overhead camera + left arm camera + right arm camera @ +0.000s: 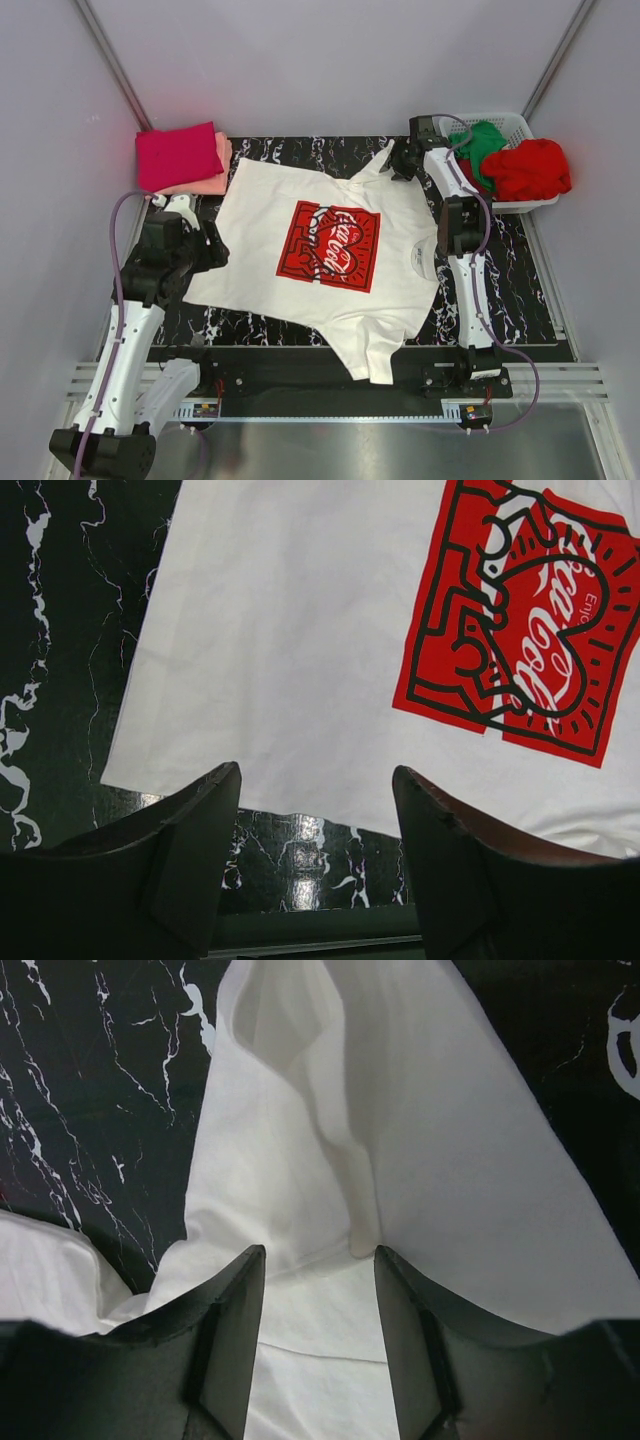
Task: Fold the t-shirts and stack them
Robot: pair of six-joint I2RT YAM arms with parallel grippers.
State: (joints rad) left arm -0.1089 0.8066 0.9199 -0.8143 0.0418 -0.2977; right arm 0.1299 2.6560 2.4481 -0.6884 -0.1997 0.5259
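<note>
A white t-shirt (258, 212) with a red square chest print lies spread face up on the black marbled mat (515, 285). My left gripper (213, 250) hovers open at the shirt's left hem. In the left wrist view the left gripper (316, 770) has only the mat and the hem edge of the white t-shirt (290, 630) between its fingers. My right gripper (398, 165) is at the far sleeve. There the right gripper (320, 1250) stands open, its fingers straddling the white t-shirt's (300, 1160) bunched sleeve cloth. A folded magenta t-shirt (178, 155) rests on a folded salmon-pink t-shirt (212, 184) at the back left.
A white slatted basket (522, 126) at the back right holds a crumpled green t-shirt (487, 140) and a red t-shirt (530, 168). Grey walls close in the left, right and back. A metal rail runs along the near edge by the arm bases.
</note>
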